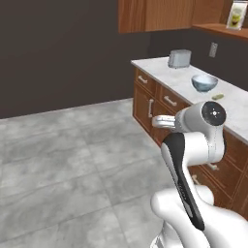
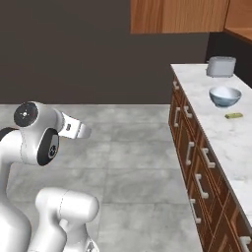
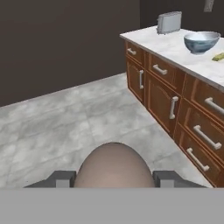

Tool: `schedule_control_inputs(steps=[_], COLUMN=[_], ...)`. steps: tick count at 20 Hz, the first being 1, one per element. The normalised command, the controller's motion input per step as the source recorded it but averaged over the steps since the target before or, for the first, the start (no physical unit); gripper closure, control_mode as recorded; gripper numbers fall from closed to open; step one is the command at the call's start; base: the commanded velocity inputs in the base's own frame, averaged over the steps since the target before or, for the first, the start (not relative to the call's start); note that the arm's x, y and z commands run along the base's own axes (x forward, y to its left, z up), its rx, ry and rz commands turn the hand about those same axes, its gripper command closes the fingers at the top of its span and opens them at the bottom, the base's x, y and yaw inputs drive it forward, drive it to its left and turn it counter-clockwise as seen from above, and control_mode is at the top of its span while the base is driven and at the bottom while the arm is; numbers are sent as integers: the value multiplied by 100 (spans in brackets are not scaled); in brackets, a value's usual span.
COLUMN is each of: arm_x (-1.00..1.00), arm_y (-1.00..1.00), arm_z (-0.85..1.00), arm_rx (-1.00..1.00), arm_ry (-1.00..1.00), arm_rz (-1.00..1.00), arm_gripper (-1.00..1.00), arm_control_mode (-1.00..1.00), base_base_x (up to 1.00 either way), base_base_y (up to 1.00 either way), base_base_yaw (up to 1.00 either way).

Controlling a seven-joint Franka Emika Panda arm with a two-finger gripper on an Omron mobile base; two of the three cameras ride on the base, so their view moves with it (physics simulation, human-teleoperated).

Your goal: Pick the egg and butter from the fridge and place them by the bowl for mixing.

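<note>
Stretching along the wall, the marble counter point(image 2: 231, 142) is topping ribbed wooden drawers. Resting on it, beside the boxy steel toaster point(image 2: 220, 66), the round glossy bowl point(image 2: 225, 96) is sitting near a small yellow-green stick point(image 2: 234, 115). Away from the counter, above the tiled floor, the gripper point(image 3: 113, 178) is clasping the smooth oval egg point(image 3: 113, 168).

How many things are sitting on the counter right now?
3: a toaster at the far end, the bowl nearer, and the butter just this side of it. More may lie out of frame.
</note>
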Motion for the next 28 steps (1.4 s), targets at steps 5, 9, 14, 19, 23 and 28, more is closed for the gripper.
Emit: schedule_control_inputs(steps=[5,9,14,19,23,28], arm_x=[0,0,0,0,0,0], arm_y=[0,0,0,0,0,0], arm_z=[0,0,0,0,0,0], arm_rx=[0,0,0,0,0,0], arm_ry=[0,0,0,0,0,0], arm_rz=[0,0,0,0,0,0], arm_gripper=[100,100,100,100,100,100], arm_control_mode=[100,100,100,100,100,100], base_base_x=[85,87,87,88,81,58], base_base_y=[-18,-16,-16,-16,-16,-9], base_base_yaw=[1,1,1,1,-1,-26])
